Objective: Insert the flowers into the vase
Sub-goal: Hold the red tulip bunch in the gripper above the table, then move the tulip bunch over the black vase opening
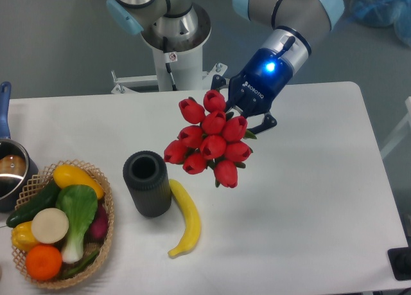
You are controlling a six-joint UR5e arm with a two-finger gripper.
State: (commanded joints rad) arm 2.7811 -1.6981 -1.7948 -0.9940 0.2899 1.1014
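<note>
The claw (247,115), its fingers mostly hidden behind the blooms, holds the bunch of red tulips (210,139) in the air above the white bench (308,179), buds facing the camera; just left and below, the dark ribbed vase (147,183) stands upright and apart from the flowers, its mouth showing only a dark interior; a banana (184,219) lies touching its base; further left, a wicker basket (106,198) carries vegetables and an orange; a blue-handled pot (9,166) sits at the edge.
</note>
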